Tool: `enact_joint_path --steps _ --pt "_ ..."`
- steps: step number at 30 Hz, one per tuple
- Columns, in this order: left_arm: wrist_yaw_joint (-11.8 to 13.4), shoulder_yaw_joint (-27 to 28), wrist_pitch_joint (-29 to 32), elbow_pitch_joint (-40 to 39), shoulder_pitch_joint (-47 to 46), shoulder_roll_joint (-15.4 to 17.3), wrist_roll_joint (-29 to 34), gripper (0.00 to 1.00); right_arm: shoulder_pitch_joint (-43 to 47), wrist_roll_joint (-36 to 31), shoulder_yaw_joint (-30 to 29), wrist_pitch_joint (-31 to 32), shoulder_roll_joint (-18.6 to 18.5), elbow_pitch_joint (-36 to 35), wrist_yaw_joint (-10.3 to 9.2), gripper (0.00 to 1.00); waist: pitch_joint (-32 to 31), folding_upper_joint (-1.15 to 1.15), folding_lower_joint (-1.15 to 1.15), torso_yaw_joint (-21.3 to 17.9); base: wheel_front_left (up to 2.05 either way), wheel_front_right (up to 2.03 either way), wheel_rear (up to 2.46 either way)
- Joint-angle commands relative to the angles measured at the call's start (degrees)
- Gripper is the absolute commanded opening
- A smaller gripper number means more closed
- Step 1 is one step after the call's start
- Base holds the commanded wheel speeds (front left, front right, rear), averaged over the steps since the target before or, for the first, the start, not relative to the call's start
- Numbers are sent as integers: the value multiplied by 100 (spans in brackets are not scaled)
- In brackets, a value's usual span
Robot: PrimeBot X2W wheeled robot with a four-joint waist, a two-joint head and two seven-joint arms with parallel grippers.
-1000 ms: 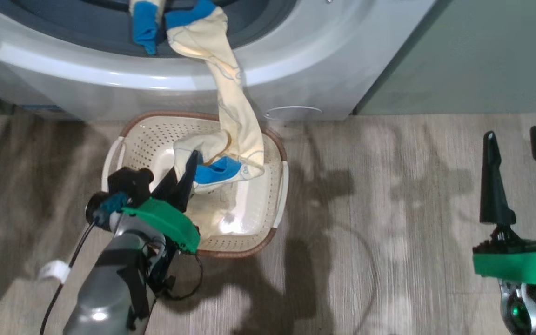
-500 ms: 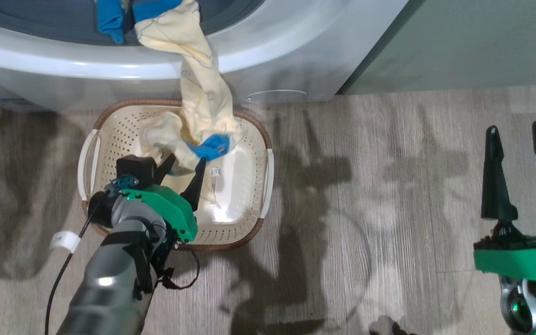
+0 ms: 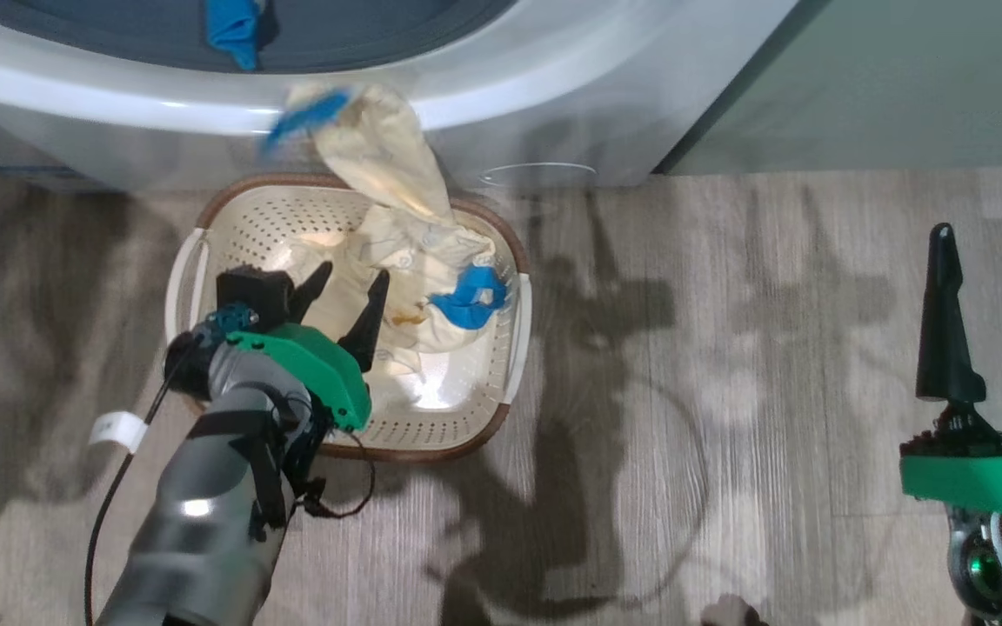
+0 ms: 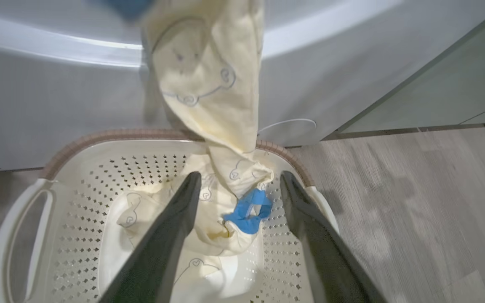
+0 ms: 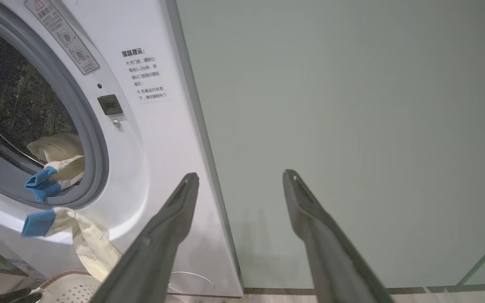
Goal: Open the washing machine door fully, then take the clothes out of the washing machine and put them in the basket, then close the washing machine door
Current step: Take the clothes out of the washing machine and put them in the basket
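Your left gripper [image 3: 353,274] is spread wide over the basket [image 3: 418,452], pinching nothing. The cream garment [image 3: 397,252] is piled inside, but its upper end, blurred, stands above the back rim against the washing machine [image 3: 553,96]. Let that tail settle, and nudge it inward if it drapes over the rim. Lift straight up so your fingers don't snag the cloth. 1 more garment [image 5: 59,158] lies in the drum, blue cuff at the lip, so go for the bulk, not the cuff. Your right gripper [image 3: 987,226] hangs spread and empty, well apart.
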Motion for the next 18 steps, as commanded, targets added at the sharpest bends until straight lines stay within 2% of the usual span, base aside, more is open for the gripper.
enact_joint_path --steps 1,8,18 --pt "-17 171 -36 -240 104 107 53 100 -87 -60 80 -54 -42 -163 20 100 -37 0 0 55 0 0 0" --pt "-29 282 -36 -963 332 94 99 100 -47 -200 41 -54 -42 -134 20 100 -186 0 0 241 0 0 0" --pt "44 615 -36 -2713 982 71 199 100 140 -423 4 -54 -70 -37 20 100 -653 0 0 527 0 0 0"
